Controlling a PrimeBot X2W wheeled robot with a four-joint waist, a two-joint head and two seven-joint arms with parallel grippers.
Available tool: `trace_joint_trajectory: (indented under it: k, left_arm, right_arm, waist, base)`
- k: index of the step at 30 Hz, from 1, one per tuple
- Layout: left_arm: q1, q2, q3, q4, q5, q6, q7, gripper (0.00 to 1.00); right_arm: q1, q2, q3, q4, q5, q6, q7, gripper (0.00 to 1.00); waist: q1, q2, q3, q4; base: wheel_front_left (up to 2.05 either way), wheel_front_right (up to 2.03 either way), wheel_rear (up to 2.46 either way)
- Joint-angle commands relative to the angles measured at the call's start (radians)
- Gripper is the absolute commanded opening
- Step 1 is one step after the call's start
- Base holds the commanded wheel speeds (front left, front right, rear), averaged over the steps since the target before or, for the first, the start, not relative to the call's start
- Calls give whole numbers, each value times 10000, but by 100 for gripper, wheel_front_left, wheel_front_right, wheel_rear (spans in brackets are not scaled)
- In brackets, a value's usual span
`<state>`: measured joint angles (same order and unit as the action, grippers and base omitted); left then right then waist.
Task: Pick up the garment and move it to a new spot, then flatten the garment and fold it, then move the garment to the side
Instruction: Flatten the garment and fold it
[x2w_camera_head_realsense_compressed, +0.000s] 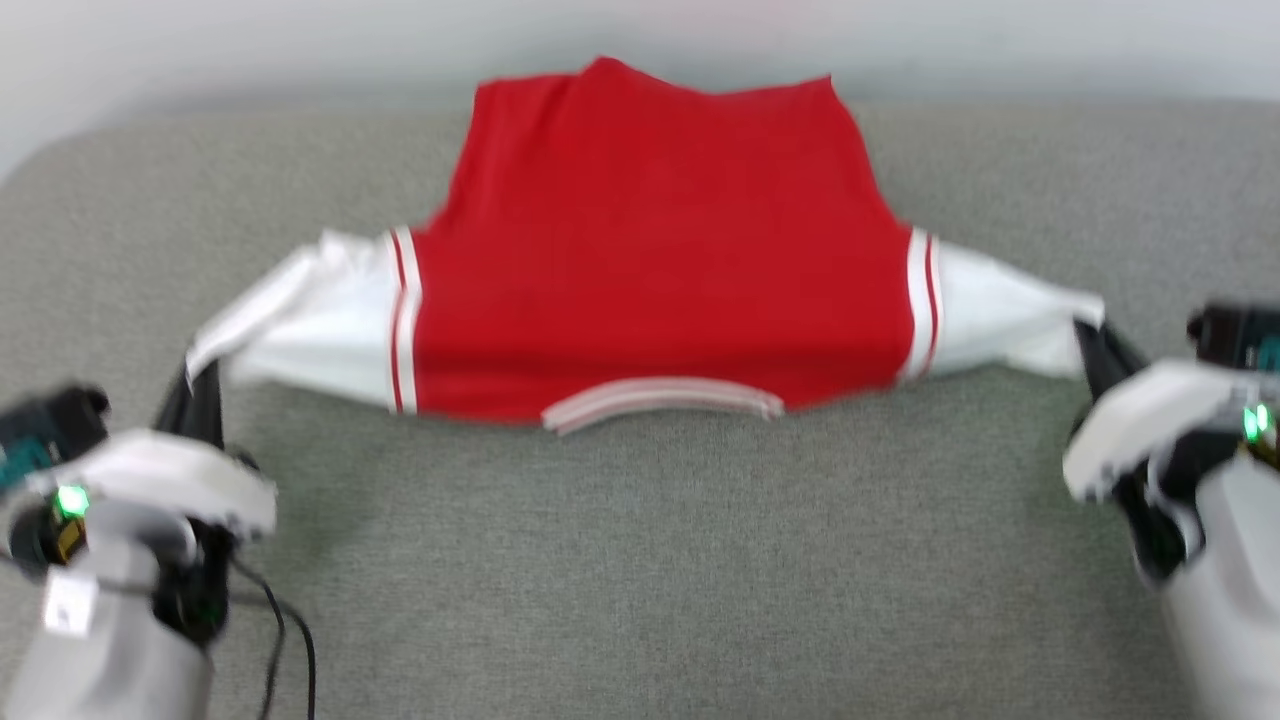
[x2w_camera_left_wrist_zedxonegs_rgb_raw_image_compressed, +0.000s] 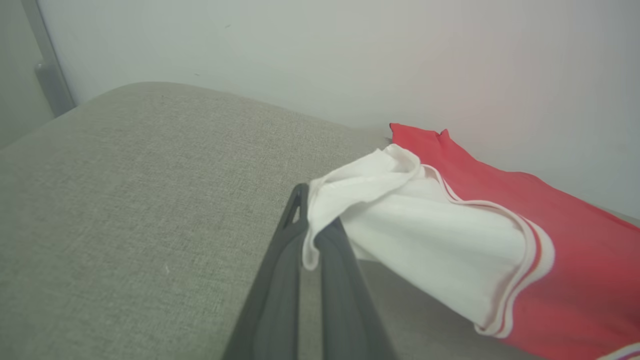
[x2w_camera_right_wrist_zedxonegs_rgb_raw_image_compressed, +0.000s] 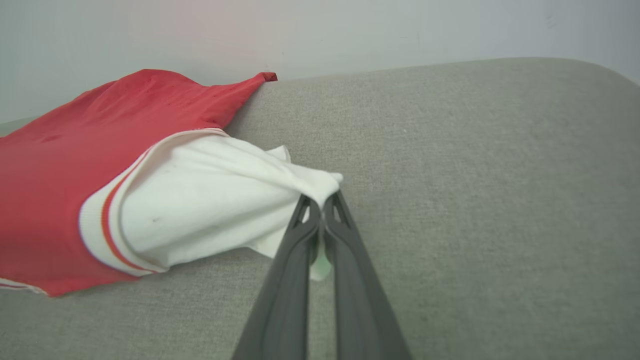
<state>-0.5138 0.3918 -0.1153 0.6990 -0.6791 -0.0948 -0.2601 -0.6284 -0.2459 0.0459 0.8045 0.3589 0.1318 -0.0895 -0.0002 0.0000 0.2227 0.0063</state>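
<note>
Red cloth, the garment (x2w_camera_head_realsense_compressed: 660, 270), lies stretched between your two tools on the grey tabletop (x2w_camera_head_realsense_compressed: 640, 560). Your left tool (x2w_camera_head_realsense_compressed: 203, 385) is pressed together on the end of the white left sleeve (x2w_camera_head_realsense_compressed: 310, 320). Your right tool (x2w_camera_head_realsense_compressed: 1095, 350) pinches the right sleeve (x2w_camera_head_realsense_compressed: 1000, 310) the same way. You look to be at the flattening step. Next, hold an even pull, lower both sleeves together, then let go.

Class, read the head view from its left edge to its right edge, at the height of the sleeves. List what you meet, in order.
Left gripper, two long dark fingers → white cloth sleeve → red fabric jersey body → second white cloth sleeve → right gripper, two long dark fingers.
</note>
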Motion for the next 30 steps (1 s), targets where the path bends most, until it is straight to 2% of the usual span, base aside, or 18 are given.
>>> trace_joint_trajectory:
  k: [1,6,11,21,26,27,28,29,30]
  left_arm:
    - [669,-50,242,-356,52,138,-73,0]
    - [2589,-349,503,-1528,229,563,-74,0]
    - [4230,-433,381,-2741,339,1035,133,0]
    - [6963,-490,165,-5584,467,1976,817,0]
    - [7464,-551,-57,-6330,540,2194,1130,0]
    - [7469,-587,-132,-6485,569,2186,1165,0]
    - [7413,-604,-217,-6582,617,2203,1228,0]
    - [7331,-625,-310,-6661,640,2194,1271,0]
    - [7224,-649,-396,-6759,674,2143,1299,0]
  right_arm:
    - [761,-167,-185,-284,63,-21,98,0]
    - [2784,-62,-690,-1477,39,-22,551,0]
    - [4856,193,-1396,-3239,-201,-23,1048,0]
    - [8439,1363,-2630,-6988,-1188,-21,2675,0]
    - [9166,1630,-2647,-7619,-1447,-19,3338,0]
    - [9165,1682,-2639,-7702,-1424,-19,3375,16]
    - [9144,1753,-2646,-7688,-1290,-19,3451,44]
    - [9051,1797,-2587,-7732,-1288,-18,3391,100]
    - [8837,1812,-2595,-7828,-1272,-16,3221,100]
  waist:
    - [2,0,-585,91]
    - [2,0,-1224,161]
    - [2,0,-1675,250]
    - [2,0,-2046,415]
    - [2,0,-1993,493]
    - [2,0,-1951,522]
    - [2,0,-1921,557]
    - [2,0,-1890,605]
    - [2,0,-1854,650]
  base:
    - [0,0,0]
    - [0,0,0]
    - [0,0,0]
    - [0,0,0]
    - [0,0,0]
    - [0,0,0]
    - [0,0,0]
    - [0,0,0]
    - [0,0,0]
